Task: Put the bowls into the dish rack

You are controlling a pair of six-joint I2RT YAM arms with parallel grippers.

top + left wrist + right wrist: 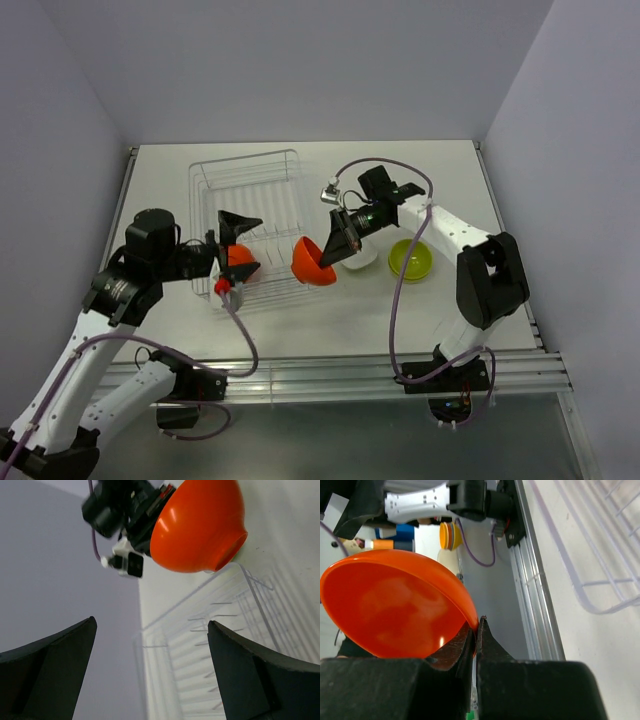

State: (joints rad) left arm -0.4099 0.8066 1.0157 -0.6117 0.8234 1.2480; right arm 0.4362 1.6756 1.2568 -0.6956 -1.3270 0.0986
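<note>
My right gripper point(335, 243) is shut on the rim of an orange-red bowl point(312, 260) and holds it tilted, above the table, just right of the wire dish rack point(245, 195). In the right wrist view the fingertips point(477, 622) pinch that bowl's rim point(395, 605). My left gripper point(244, 245) is open over the rack's middle part, and a second orange bowl point(238, 260) shows right by its fingers. The left wrist view shows the open gripper point(152, 625), the held bowl point(200, 527) and the rack wires point(240, 615). A lime green bowl point(410, 259) and a white bowl point(360, 260) sit on the table.
The white bowl is partly hidden under my right gripper. The rack's edge shows in the right wrist view point(600, 555). The table's aluminium front rail point(330, 365) runs along the near edge. Grey walls enclose the left, back and right sides.
</note>
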